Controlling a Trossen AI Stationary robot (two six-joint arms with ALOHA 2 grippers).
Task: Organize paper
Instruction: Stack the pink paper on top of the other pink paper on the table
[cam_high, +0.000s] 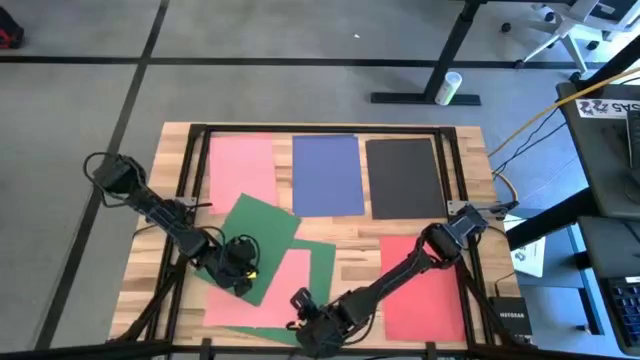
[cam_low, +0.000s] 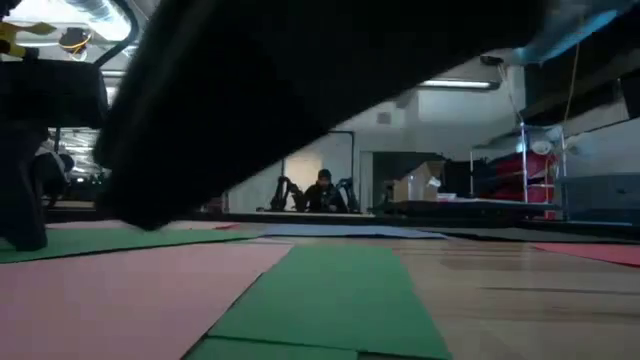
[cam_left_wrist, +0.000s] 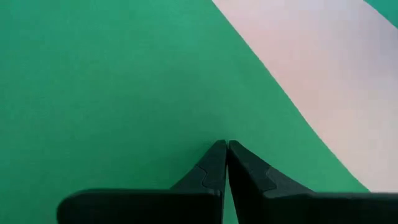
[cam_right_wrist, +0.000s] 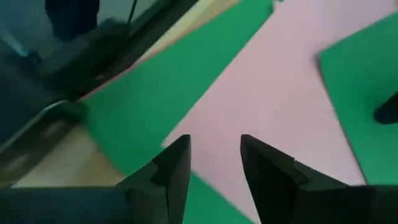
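Pink (cam_high: 242, 165), blue (cam_high: 328, 175) and black (cam_high: 405, 178) paper sheets lie side by side along the table's far part, and a red sheet (cam_high: 422, 290) lies near right. At near left a tilted green sheet (cam_high: 255, 240) overlaps a pink sheet (cam_high: 272, 295), which lies on another green sheet (cam_high: 322, 262). My left gripper (cam_high: 241, 278) is shut, its tips down on the tilted green sheet (cam_left_wrist: 112, 87) near that sheet's near corner. My right gripper (cam_right_wrist: 214, 146) stands open over the near pink sheet (cam_right_wrist: 273, 87), close to the table's near edge. My left gripper sets its shut fingertips (cam_left_wrist: 214, 155) down on the tilted green sheet's face, near its near corner (cam_left_wrist: 205, 134), beside the edge where the pink sheet shows. The fingers come from above, slanting. The sheet lies flat on the papers under it.
A black frame (cam_high: 186, 180) runs around the wooden table top (cam_high: 350, 235). My right arm (cam_high: 400, 270) stretches across the near right part. A white printed sheet (cam_high: 528, 255) and a dark box (cam_high: 510, 318) sit beyond the table's right edge.
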